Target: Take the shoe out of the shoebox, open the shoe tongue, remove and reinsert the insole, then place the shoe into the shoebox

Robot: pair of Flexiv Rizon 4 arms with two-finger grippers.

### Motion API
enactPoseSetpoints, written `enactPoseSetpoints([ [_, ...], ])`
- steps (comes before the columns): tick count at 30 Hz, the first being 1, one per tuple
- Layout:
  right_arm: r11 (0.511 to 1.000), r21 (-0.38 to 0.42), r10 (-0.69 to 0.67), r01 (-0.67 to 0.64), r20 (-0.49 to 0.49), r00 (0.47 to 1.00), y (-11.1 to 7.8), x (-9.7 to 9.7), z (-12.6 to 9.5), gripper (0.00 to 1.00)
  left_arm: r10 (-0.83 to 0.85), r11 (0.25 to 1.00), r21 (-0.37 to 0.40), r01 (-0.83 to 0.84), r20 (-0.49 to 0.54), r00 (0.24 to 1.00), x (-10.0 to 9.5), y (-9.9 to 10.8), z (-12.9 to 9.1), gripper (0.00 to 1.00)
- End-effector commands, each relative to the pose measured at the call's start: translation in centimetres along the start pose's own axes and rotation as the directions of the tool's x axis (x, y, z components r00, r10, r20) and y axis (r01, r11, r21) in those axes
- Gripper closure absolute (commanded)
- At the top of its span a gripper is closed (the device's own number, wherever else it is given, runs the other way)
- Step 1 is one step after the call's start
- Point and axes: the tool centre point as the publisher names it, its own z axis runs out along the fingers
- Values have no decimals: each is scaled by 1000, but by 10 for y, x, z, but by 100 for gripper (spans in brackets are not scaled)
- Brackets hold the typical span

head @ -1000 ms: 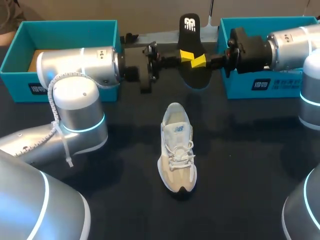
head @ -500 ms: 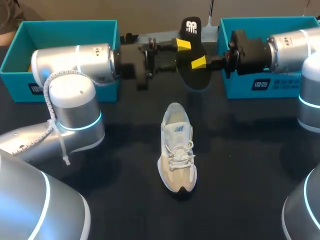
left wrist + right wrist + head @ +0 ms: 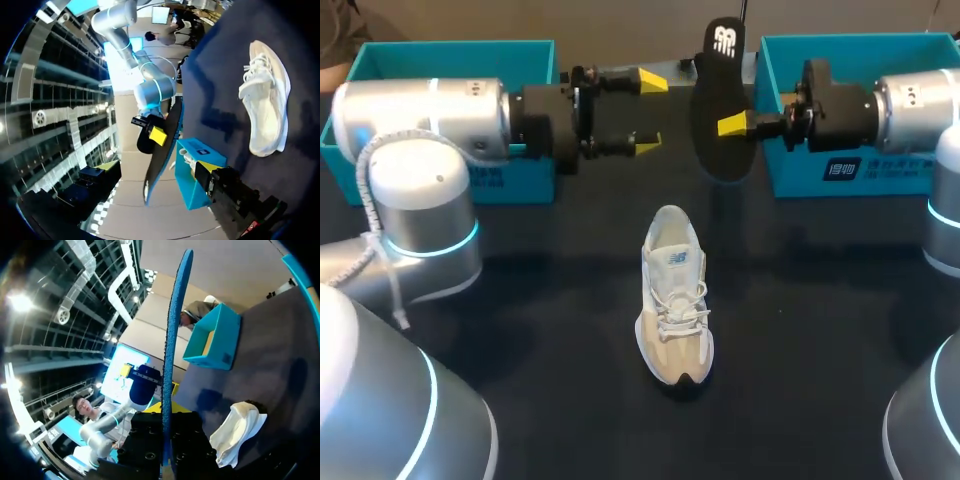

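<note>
Dark tabletop (image 3: 820,300) fills the scene, with two robot arms meeting above its far side. One shoe (image 3: 675,295), white and beige, lies flat on the table outside both boxes. It sits on the near side of both sets of jaws and well apart from them. Its long axis runs from far edge to near edge, toe toward the robot. One black insole (image 3: 718,100) hangs clear of the table, pinched between the fingers of the right gripper (image 3: 728,123). Its long axis runs crosswise to those fingers, printed end away from the shoe. The left gripper (image 3: 648,112) faces the insole from near by, jaws spread wide and empty. Two teal boxes flank the jaws: the left shoebox (image 3: 450,45) and the right shoebox (image 3: 850,42).
</note>
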Motion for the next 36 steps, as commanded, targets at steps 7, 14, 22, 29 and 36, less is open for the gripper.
enactPoseSetpoints([
  [7, 973, 6, -231, 230, 30, 973, -3, 6, 1, 100, -357, 933, -76, 351, -81, 931, 21, -11, -39, 0],
  [14, 919, 17, -393, 393, 4, 920, -3, 12, 3, 100, -553, 833, -141, 535, -187, 812, 38, -4, -50, 0],
  [22, 842, 47, -532, 537, -91, 842, -3, 15, 13, 100, -701, 713, -271, 647, -263, 663, 73, -6, -62, 0],
  [29, 777, 67, -607, 626, -189, 772, -3, 17, 24, 100, -812, 584, -357, 729, -272, 517, 96, -5, -69, 0],
  [36, 740, 86, -637, 667, -228, 737, -3, 15, 32, 100, -838, 546, -404, 734, -265, 477, 109, -2, -74, 0],
])
